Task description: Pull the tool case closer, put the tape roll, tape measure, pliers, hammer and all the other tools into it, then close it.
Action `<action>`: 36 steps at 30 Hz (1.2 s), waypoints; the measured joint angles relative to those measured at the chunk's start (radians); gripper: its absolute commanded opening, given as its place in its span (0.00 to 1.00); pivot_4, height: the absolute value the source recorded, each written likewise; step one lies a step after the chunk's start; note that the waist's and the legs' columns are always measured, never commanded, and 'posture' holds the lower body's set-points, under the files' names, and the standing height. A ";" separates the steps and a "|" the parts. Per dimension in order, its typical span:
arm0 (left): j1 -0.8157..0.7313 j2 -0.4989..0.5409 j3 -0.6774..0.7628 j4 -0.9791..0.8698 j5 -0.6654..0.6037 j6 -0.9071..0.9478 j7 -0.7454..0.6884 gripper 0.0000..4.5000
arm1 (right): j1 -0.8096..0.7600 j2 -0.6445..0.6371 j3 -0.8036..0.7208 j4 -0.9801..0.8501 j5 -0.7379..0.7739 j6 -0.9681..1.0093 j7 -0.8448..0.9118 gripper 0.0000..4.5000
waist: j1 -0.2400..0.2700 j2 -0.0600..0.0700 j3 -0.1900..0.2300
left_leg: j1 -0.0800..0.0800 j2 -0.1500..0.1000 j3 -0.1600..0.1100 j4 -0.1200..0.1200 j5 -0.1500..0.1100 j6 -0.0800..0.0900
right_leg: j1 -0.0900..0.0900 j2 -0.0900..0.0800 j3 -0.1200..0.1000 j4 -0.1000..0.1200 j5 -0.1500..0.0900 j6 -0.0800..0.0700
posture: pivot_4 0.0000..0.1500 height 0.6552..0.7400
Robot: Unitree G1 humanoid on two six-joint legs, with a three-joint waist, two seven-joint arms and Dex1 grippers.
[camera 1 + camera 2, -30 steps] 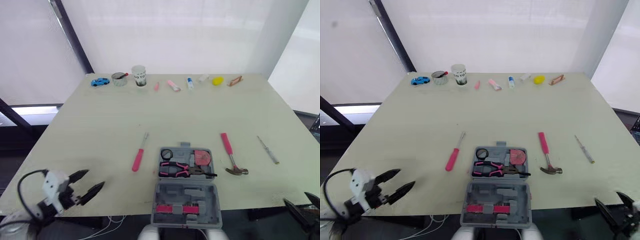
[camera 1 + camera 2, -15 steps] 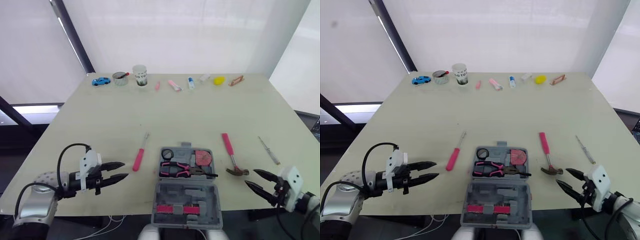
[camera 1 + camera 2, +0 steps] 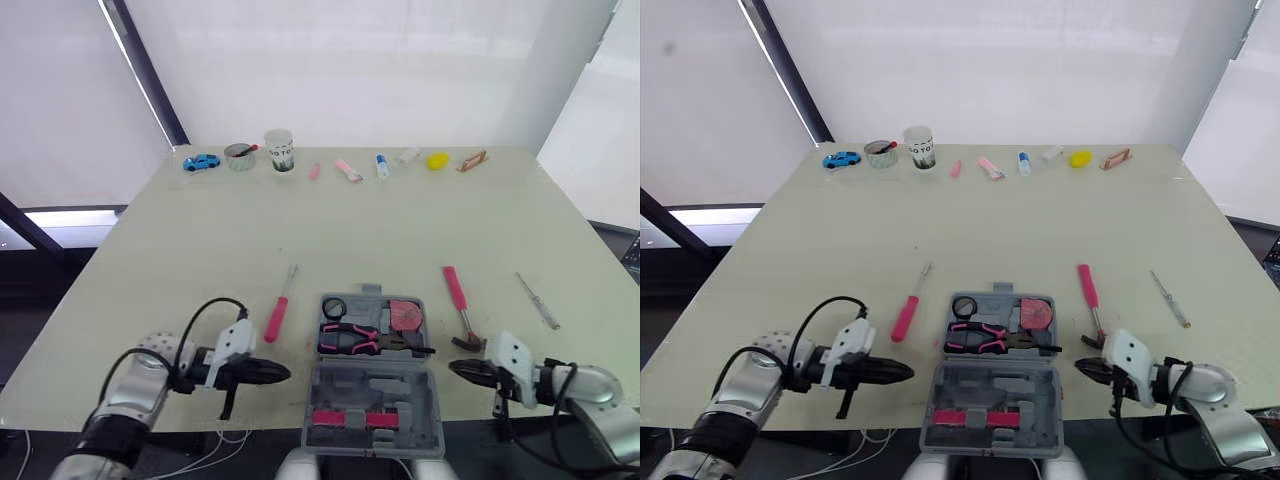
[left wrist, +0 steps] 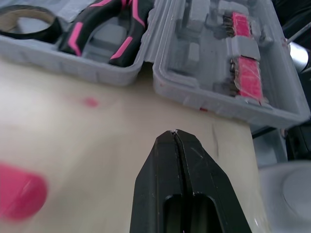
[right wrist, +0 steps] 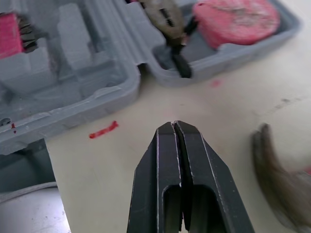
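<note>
Two head cameras, side by side, look forward and down over the whole table [image 3: 200,240], from near edge to far edge. The left wrist camera sits low and close over the tabletop, facing the open tool case [image 4: 214,63] from the robot's left; the right wrist camera faces it from the right. All four views share the case and its pliers [image 5: 167,22].

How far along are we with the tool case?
Done: tool case sits open at the near edge with tape roll, pliers and tape measure inside. In hand: nothing; left gripper and right gripper are shut, flanking it. Left: hammer, pink screwdriver, thin screwdriver, then closing.
</note>
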 measured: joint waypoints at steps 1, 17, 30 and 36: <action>-0.001 -0.004 -0.005 0.008 0.008 -0.006 0.006 0.00 | -0.007 0.008 0.013 0.006 -0.009 -0.009 0.000 0.00 | 0.000 0.000 0.000 | 0.000 0.000 0.000 0.000 0.000 0.000 | 0.000 0.000 0.000 0.000 0.000 0.000 | 1.00 1.00; -0.062 -0.083 -0.036 0.114 0.068 -0.076 0.058 0.00 | -0.089 0.059 0.090 0.077 -0.073 -0.039 -0.015 0.00 | 0.004 0.001 -0.001 | 0.000 0.000 0.000 0.005 0.000 0.000 | 0.002 0.000 0.000 0.002 0.001 0.001 | 1.00 1.00; -0.117 -0.126 -0.046 0.192 0.087 -0.121 0.058 0.00 | -0.111 0.089 0.108 0.103 -0.097 -0.052 -0.031 0.00 | 0.005 0.002 -0.001 | 0.000 0.000 -0.001 0.009 0.000 0.000 | 0.003 0.000 0.000 0.004 0.002 0.002 | 1.00 1.00; -0.158 -0.133 -0.049 0.243 0.096 -0.130 0.056 0.00 | -0.119 0.092 0.109 0.112 -0.103 -0.059 -0.031 0.00 | 0.004 0.003 -0.002 | 0.000 0.000 -0.001 0.012 0.000 0.000 | 0.004 0.000 0.000 0.004 0.003 0.001 | 1.00 1.00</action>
